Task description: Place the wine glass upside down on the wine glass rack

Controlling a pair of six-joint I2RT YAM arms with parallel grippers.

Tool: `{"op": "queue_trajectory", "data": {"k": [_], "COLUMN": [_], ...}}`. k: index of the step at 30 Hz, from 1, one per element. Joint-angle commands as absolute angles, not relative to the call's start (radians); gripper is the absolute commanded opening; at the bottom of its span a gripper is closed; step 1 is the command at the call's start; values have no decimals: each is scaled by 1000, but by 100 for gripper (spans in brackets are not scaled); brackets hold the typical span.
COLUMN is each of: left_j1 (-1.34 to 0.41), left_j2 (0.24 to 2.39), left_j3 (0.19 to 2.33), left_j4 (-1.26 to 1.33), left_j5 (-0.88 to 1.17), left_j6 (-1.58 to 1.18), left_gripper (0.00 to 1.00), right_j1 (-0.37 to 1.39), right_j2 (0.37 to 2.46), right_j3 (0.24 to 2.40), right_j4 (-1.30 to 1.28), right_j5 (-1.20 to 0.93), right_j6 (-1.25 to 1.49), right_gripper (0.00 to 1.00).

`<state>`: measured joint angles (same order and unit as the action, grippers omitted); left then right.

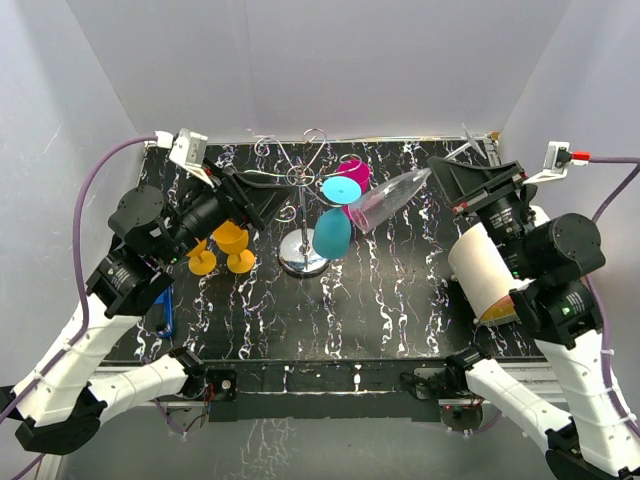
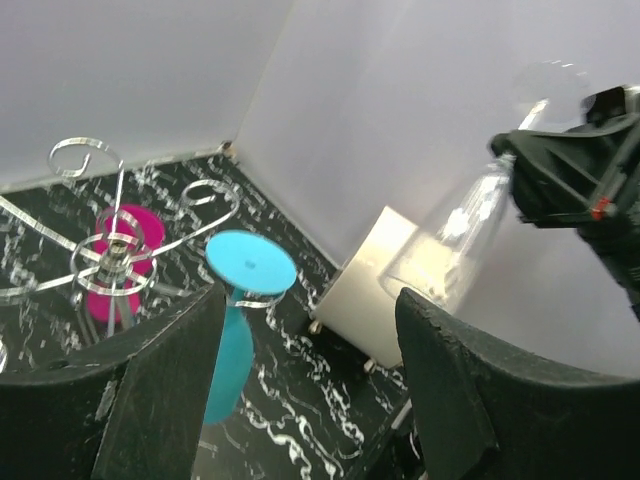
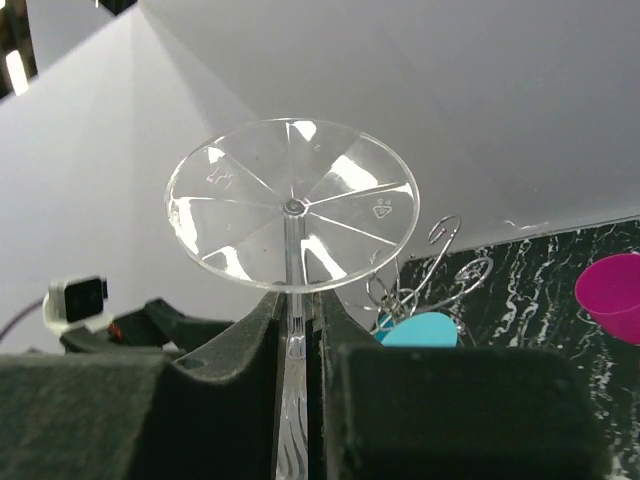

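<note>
The wine glass rack [image 1: 303, 250] stands mid-table on its chrome dome base. It also shows in the left wrist view [image 2: 118, 255] and the right wrist view [image 3: 432, 262]. A teal glass [image 1: 333, 228] hangs on it upside down, and a magenta glass [image 1: 352, 172] stands upright on the table behind it. My right gripper [image 1: 448, 170] is shut on the stem of a clear wine glass [image 1: 390, 200], held tilted in the air right of the rack, bowl toward the rack. In the right wrist view the gripper [image 3: 298, 315] pinches the stem below the round foot [image 3: 290, 205]. My left gripper [image 1: 245, 200] is open and empty left of the rack.
Two yellow glasses [image 1: 225, 245] stand upright on the table left of the rack. A cream cylinder [image 1: 485, 270] sits at the right by the right arm. A blue object [image 1: 165, 315] lies at the left edge. White walls enclose the black marbled table [image 1: 380, 310].
</note>
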<state>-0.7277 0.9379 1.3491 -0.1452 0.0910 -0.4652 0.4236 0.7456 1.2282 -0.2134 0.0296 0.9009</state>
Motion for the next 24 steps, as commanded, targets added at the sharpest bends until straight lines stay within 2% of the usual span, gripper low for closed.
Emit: {"op": "queue_trajectory", "data": {"k": [1,4,7,11,24], "left_j1": [-722,-722,-722,-722,-722], "left_j2": [892,885,885,890,826], "left_j3": [1383,1375,1378,1419,1354], "left_j4": [-305,-381,-453,-551,-499], "left_j5": [-5,-50,-98,-224,-409], "left_j6": [-532,-570,-607,-636,-566], "left_gripper": [67,67,67,67,67], "right_j1": [426,424,425,423,422], "right_j2": [714,711,707,705,709], "right_j3": [1297,1338,1347,1328,1172], "right_j4": [-284,-350,-351,-364,-247], "right_j5": [-267,-469,-578,-643,-704], "right_j6": [590,479,434,370,429], "right_gripper": [0,0,0,0,0]}}
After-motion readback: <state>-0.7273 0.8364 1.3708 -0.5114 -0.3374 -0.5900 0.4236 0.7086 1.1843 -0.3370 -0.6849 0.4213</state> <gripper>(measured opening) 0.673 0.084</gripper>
